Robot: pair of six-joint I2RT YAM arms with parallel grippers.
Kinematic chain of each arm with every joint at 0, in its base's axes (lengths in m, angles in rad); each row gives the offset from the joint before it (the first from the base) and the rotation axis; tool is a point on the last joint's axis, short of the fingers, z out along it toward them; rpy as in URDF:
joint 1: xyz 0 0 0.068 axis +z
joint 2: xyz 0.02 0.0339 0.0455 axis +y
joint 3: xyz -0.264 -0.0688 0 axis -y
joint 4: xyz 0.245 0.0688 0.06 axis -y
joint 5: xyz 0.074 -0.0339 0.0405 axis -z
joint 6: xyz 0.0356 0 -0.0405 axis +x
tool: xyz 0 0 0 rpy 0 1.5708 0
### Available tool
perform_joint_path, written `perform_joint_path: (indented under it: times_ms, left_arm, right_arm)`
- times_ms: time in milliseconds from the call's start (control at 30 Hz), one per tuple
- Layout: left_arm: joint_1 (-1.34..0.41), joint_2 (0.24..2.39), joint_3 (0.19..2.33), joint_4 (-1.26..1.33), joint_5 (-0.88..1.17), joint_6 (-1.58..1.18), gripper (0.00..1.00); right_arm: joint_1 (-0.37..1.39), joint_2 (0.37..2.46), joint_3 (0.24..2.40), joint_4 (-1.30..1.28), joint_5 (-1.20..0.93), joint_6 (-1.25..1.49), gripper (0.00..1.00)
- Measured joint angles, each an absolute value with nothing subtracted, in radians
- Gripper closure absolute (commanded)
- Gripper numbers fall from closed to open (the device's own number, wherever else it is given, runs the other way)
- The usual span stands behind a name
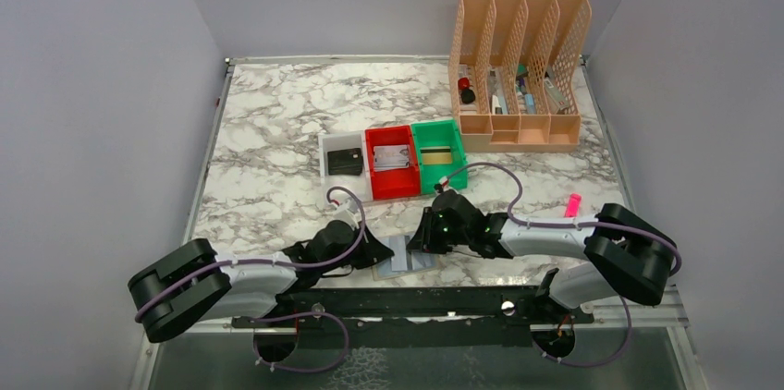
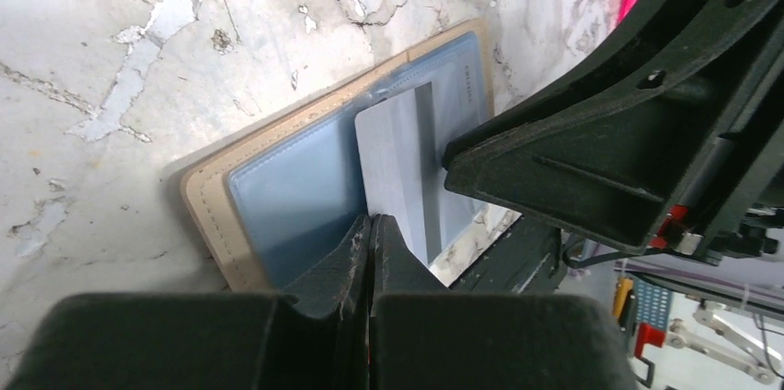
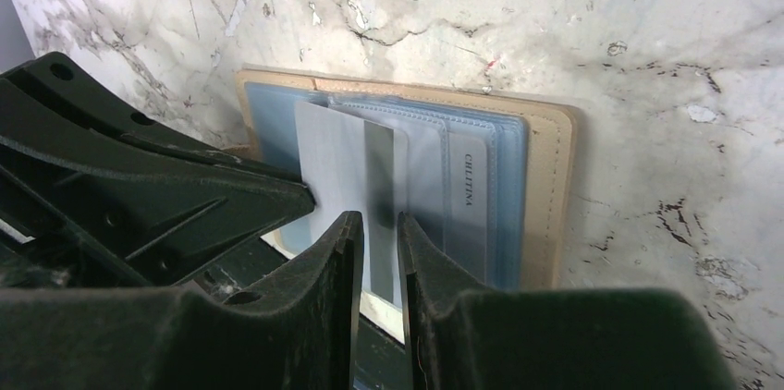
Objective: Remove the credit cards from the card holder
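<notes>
**Task partly complete.** The card holder (image 3: 547, 196) lay open, pockets upward, at the near edge of the worktop (image 1: 277, 122), between the two end effectors. Three cards rested well apart from it in the trays farther back: a black card (image 1: 344, 161) in the white tray (image 1: 324, 159), a pale card (image 1: 391, 158) in the red tray (image 1: 393, 185) and a gold-toned card (image 1: 437, 155) in the green tray (image 1: 434, 127). These were judged already removed. A grey card (image 3: 337, 159) with a dark stripe stood partly drawn out of its pocket. The left end effector (image 2: 372, 224) was fully closed, its tips meeting at the near corner of this card; whether the card was actually pinched between them could not be told. The right end effector (image 3: 374, 224) showed a narrow gap between its fingers, poised at the near end of the same card and gripping nothing visible. Remaining work, as judged, was to draw the grey card free and set it down. A lettered strip (image 3: 467, 191) in the adjacent pocket might mark a further card; this could not be settled.
</notes>
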State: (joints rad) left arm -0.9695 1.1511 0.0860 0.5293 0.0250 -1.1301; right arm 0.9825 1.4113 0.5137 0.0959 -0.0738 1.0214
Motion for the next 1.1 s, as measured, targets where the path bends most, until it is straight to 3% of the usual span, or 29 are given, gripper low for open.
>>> perform_joint_path:
  times_ms: [333, 733, 1100]
  left_arm:
    - [-0.970, 1.049, 0.051, 0.525, 0.026, -1.167, 1.00]
    - [-0.970, 0.907, 0.154, 0.206, -0.026, -1.087, 1.00]
    - [-0.970, 0.865, 0.155, 0.149, -0.042, -1.042, 1.00]
  right_arm:
    - [0.994, 1.386, 0.519, 0.050, -0.023, 1.026, 0.73]
    - [0.994, 1.358, 0.524, -0.004, -0.001, 1.015, 0.69]
    - [0.994, 1.320, 0.539, 0.006, -0.094, 0.906, 0.65]
